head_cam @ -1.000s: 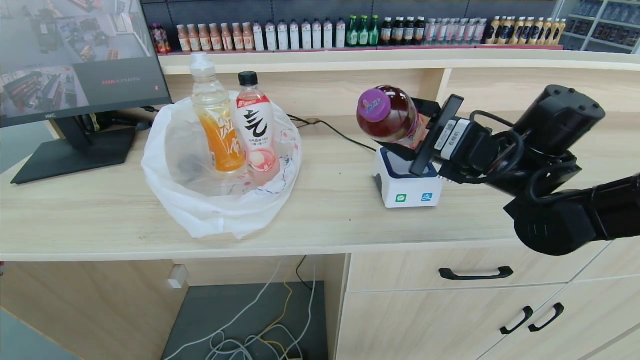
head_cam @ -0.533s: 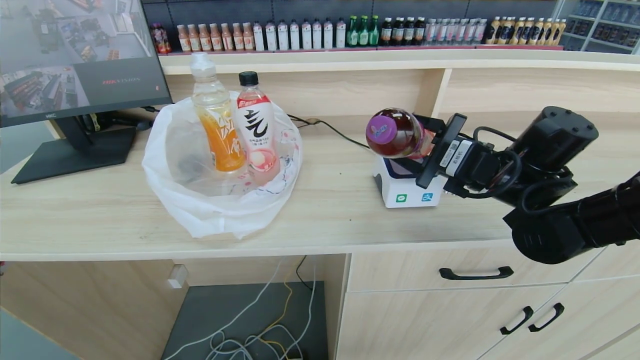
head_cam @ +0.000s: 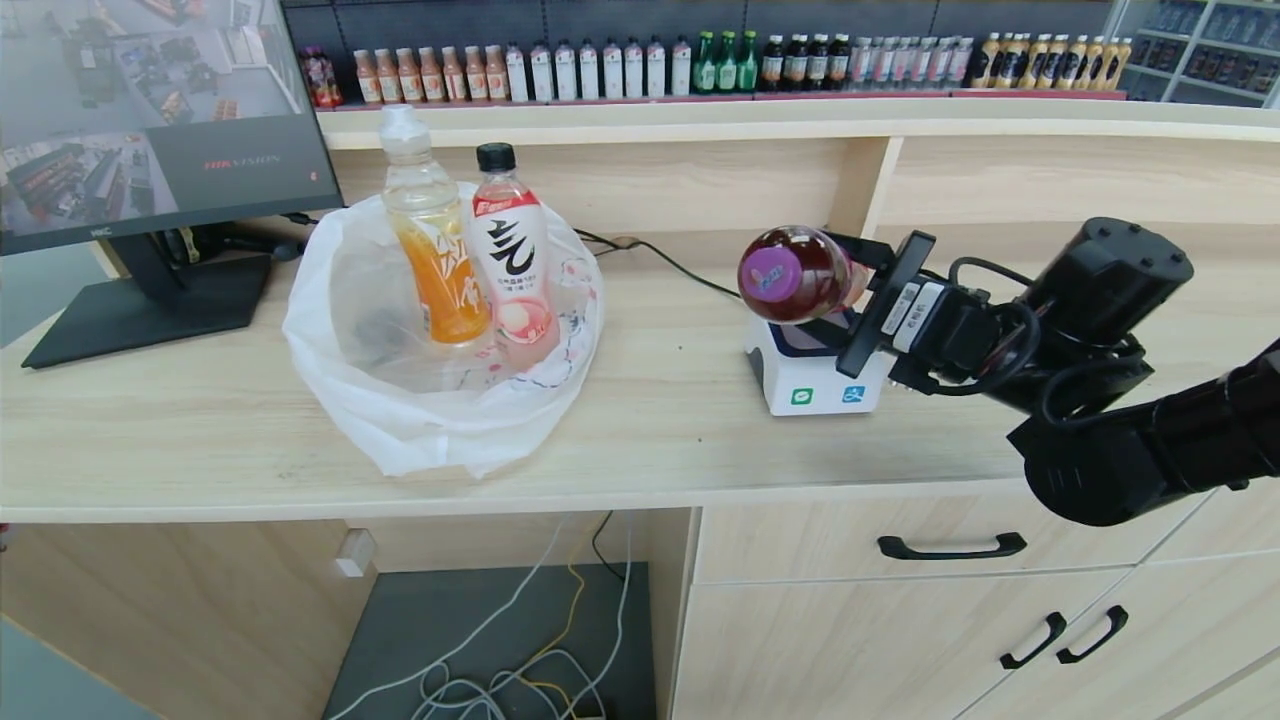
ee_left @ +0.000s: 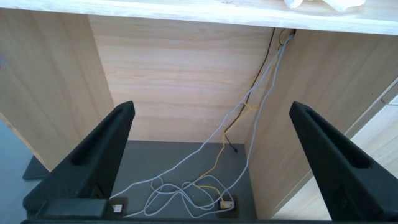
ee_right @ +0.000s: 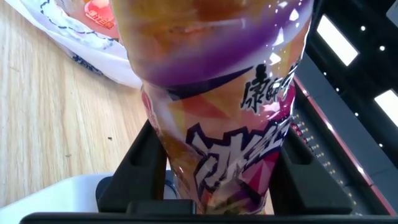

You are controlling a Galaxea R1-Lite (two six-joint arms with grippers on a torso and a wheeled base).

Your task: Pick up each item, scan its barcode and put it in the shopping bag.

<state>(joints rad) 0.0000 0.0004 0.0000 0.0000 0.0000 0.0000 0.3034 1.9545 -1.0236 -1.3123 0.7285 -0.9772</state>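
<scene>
Right gripper (head_cam: 852, 288) grasps bottle (head_cam: 795, 275) sideways just over scanner (head_cam: 812, 385), so label likely faces it. Left gripper (ee_left: 211, 115) released, idle below table (head_cam: 650, 440) front edge.

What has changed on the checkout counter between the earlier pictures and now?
The right gripper, shut on the purple-capped plastic bottle of dark red drink, came down and lowered it close over the small white scanner box. The orange drink bottle and the pink-labelled bottle stayed upright in the white plastic shopping bag.
</scene>
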